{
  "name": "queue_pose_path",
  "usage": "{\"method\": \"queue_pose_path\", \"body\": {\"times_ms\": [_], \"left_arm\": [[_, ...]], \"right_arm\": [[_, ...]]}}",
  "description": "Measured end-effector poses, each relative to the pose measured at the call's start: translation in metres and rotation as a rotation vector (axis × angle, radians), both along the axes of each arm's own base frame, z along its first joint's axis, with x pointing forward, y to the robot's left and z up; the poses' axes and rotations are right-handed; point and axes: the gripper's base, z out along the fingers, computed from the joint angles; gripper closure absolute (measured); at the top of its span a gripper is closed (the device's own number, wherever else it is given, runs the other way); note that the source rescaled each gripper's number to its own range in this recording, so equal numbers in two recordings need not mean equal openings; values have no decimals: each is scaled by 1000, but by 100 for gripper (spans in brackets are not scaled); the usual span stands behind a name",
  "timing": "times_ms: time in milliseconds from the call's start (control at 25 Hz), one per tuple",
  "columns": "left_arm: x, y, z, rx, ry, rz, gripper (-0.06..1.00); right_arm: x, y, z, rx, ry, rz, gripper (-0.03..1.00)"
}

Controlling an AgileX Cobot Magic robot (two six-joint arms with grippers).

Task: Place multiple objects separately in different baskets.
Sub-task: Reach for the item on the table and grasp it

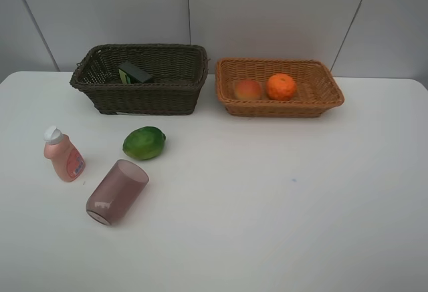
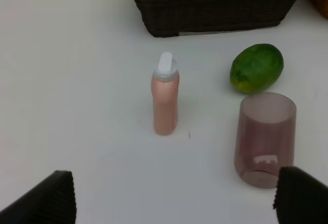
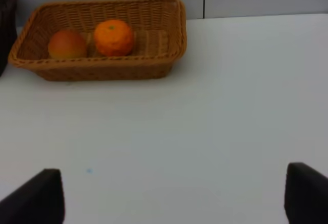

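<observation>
The dark brown basket (image 1: 144, 95) holds the dark pump bottle with green label (image 1: 135, 73). The light tan basket (image 1: 281, 107) holds the peach-like fruit (image 1: 248, 90) and the orange (image 1: 281, 86). On the table lie the green round fruit (image 1: 144, 143), the pink white-capped bottle (image 1: 63, 154) upright, and the purple cup (image 1: 118, 191) on its side. The left wrist view shows the bottle (image 2: 165, 101), the fruit (image 2: 256, 68) and the cup (image 2: 264, 139) beyond my open left gripper (image 2: 174, 196). My right gripper (image 3: 174, 193) is open, facing the tan basket (image 3: 102, 67). Neither arm shows in the high view.
The white table (image 1: 281, 198) ends at a grey panelled wall behind the baskets. A small blue mark (image 1: 293, 180) sits on the table at the right middle.
</observation>
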Motion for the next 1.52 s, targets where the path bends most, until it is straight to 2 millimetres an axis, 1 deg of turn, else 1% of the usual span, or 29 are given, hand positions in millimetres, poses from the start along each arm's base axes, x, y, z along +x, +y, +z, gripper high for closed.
{"method": "queue_pose_path", "body": {"times_ms": [1520], "left_arm": [[0, 1, 1, 9, -11, 4, -6]], "right_arm": [[0, 0, 0, -7, -1, -1, 18]]}}
